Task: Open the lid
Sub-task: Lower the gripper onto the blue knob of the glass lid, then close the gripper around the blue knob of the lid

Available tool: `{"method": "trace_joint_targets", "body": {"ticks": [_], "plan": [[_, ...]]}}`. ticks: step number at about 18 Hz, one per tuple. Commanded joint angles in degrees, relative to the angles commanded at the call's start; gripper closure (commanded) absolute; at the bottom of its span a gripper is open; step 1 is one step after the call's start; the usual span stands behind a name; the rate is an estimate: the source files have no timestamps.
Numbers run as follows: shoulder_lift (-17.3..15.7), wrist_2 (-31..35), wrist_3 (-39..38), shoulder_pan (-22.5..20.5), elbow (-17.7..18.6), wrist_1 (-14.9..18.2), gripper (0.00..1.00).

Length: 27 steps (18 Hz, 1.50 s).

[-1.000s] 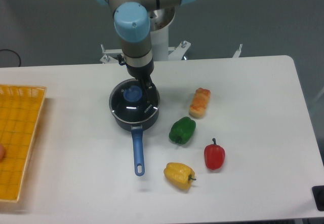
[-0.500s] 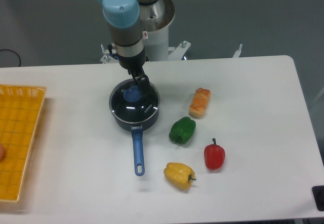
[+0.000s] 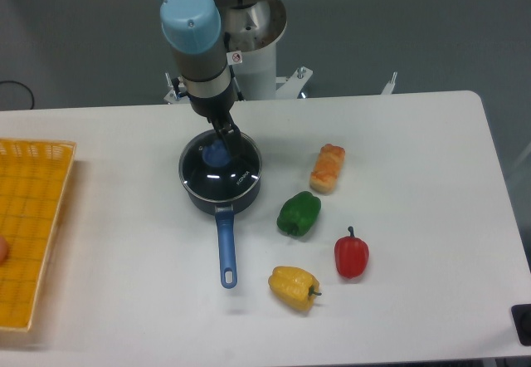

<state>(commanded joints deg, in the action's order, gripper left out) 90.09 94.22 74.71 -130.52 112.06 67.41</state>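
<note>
The round glass lid (image 3: 217,173) with its blue centre knob (image 3: 215,154) lies flat on the dark saucepan (image 3: 202,201), whose blue handle (image 3: 226,247) points toward the table's front. My gripper (image 3: 222,140) hovers above the lid, near the knob. One dark finger (image 3: 227,136) shows near the knob. The other finger is hidden behind the wrist, so the gap between the fingers is not visible.
Right of the pan lie a green pepper (image 3: 299,213), a red pepper (image 3: 352,254), a yellow pepper (image 3: 294,286) and an orange bread piece (image 3: 328,168). A yellow basket (image 3: 33,226) sits at the left table edge. The arm's base stands behind the pan.
The arm's wrist has swung left and slightly back over the pan. The gripper tip has moved slightly up and left above the lid. Lid and saucepan have not moved.
</note>
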Motion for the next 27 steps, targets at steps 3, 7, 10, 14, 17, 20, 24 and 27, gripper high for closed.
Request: {"method": "trace_joint_targets", "body": {"ticks": [3, 7, 10, 14, 17, 20, 24, 27], "plan": [[0.7, -0.3, -0.1, -0.1, 0.2, -0.2, 0.0], [1.3, -0.8, -0.2, -0.1, 0.2, -0.5, 0.0], [2.0, -2.5, -0.1, -0.3, -0.4, -0.6, 0.0], [3.2, -2.7, -0.1, -0.1, -0.9, -1.7, 0.0], [3.6, -2.8, -0.2, 0.0, -0.6, -2.3, 0.0], [4.0, -2.7, -0.1, 0.0, -0.6, -2.5, 0.0], [4.5, -2.7, -0.2, 0.0, -0.5, -2.7, 0.0], [5.1, -2.7, -0.2, 0.0, -0.4, -2.8, 0.0]]}}
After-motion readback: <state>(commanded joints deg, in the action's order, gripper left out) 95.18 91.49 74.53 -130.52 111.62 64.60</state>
